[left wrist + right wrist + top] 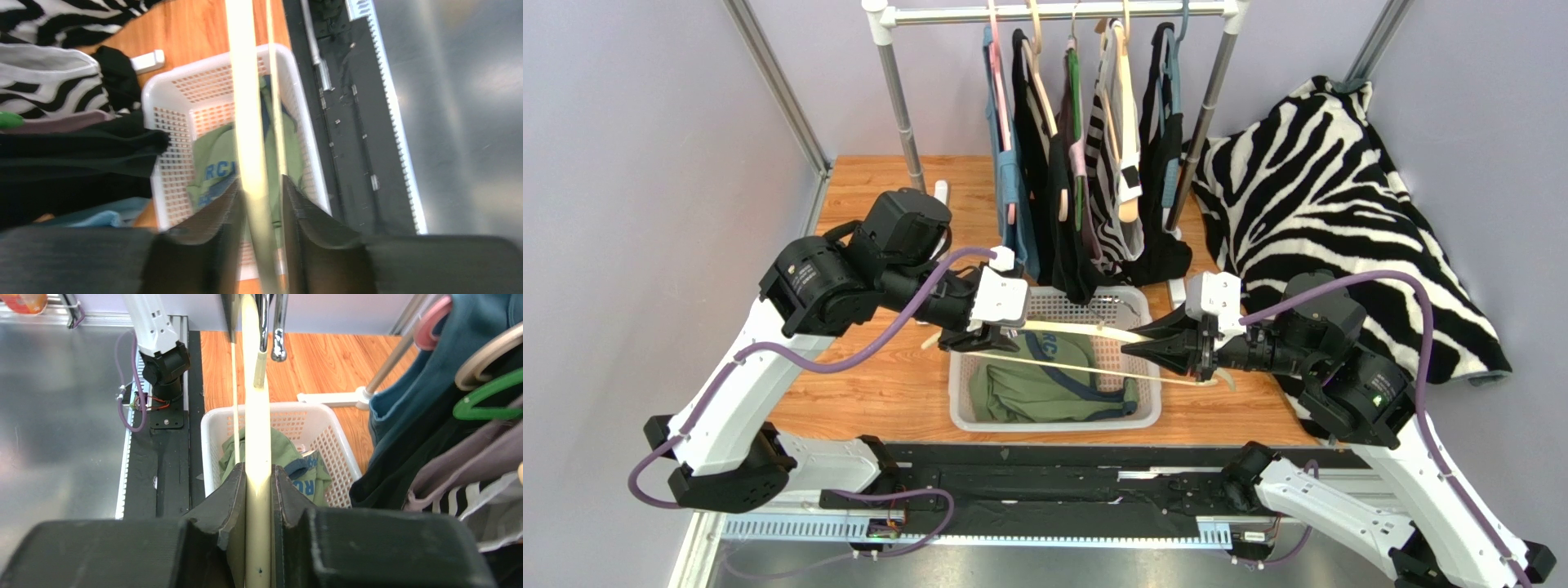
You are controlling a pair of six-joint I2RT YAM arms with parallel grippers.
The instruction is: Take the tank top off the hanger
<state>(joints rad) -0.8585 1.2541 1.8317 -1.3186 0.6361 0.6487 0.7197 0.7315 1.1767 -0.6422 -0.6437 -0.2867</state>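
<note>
The tank top [1051,386] lies in the basket [956,390], off the hanger [1081,330]; right gripper [1139,349] clamps the hanger; left gripper [1009,328] straddles it, grip unclear; next, probably set the hanger down.

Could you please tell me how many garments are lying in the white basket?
1: the green tank top, crumpled in the basket; others could be hidden beneath it.

We take this for a robotics lab cell. Plain lavender wall panels [634,184] and metal frame posts [775,80] at the upper left box in a wooden tabletop [891,392]. Two white robot arms [732,392] are bolted to a black rail [1051,472] along the bottom.
</note>
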